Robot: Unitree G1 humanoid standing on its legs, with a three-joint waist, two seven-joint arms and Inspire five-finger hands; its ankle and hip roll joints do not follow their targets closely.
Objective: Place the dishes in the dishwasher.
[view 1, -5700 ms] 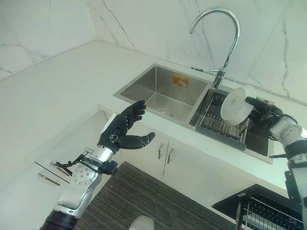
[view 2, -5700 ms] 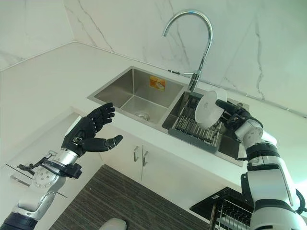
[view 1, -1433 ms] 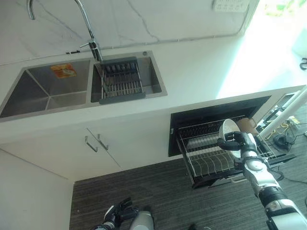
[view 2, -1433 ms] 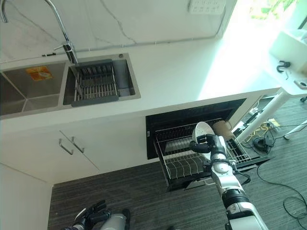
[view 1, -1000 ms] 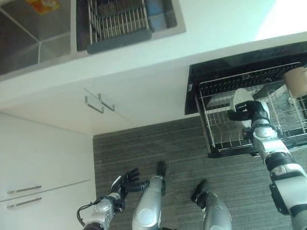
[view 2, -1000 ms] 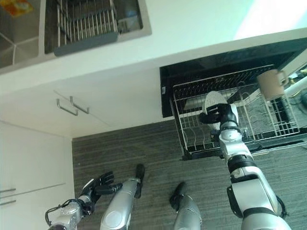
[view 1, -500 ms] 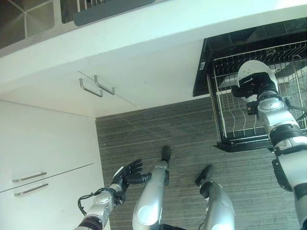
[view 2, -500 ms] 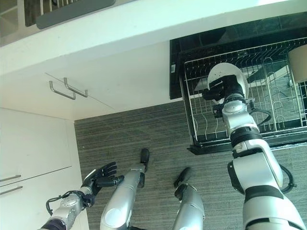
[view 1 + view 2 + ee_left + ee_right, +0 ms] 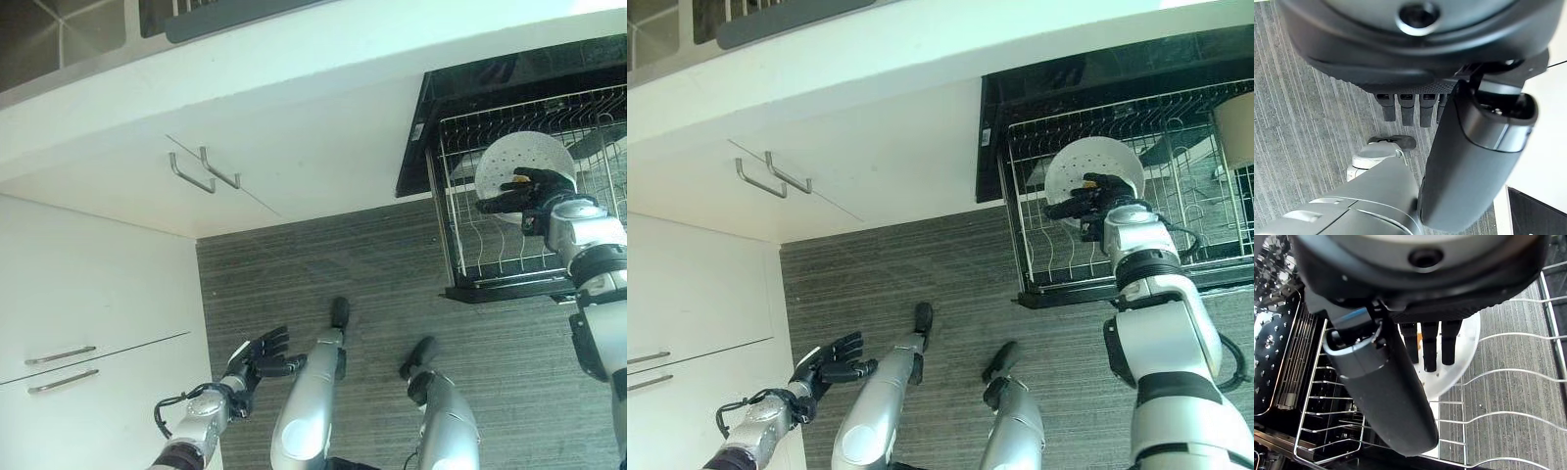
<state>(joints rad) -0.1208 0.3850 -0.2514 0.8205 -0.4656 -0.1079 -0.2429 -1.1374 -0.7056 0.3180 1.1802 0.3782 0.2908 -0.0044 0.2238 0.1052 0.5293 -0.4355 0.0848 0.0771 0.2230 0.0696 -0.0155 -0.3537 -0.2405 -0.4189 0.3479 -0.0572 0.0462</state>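
Grey striped floor (image 9: 323, 264) runs under white cupboards (image 9: 294, 166), and beside them the dishwasher's wire rack (image 9: 1068, 264) is pulled out. Half a second ago the white plate (image 9: 1095, 162) was standing up in the right hand (image 9: 1095, 199); now it leans back among the rack's wires, showing its round face. I think the plate is nearly set down, so this dish is almost done. The right hand's fingers (image 9: 1429, 350) are straight and spread on the plate's face, and the thumb is near its edge. I cannot see a tight hold. The left hand (image 9: 257, 357) hangs low by the floor, fingers apart, holding nothing.
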